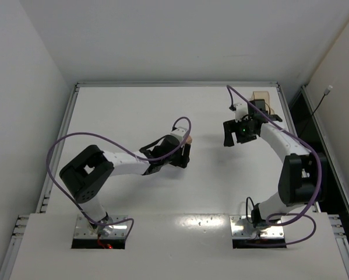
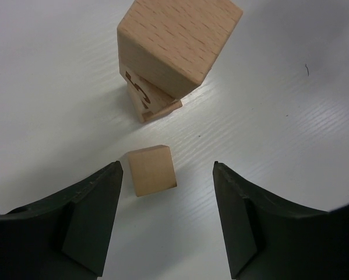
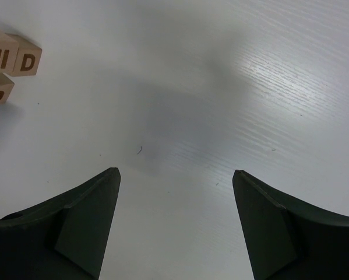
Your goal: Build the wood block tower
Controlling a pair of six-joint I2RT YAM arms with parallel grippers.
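Just ahead of the parted, empty left end effector [image 2: 167, 169]: small light-tan wooden cube [image 2: 152, 170], stacked tan wooden tower [image 2: 174, 46] directly beyond.

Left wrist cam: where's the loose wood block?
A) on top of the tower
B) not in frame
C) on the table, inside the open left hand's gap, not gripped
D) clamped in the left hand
C: the loose wood block lies on the table in the gap of the open left hand, with the tower standing just beyond it.
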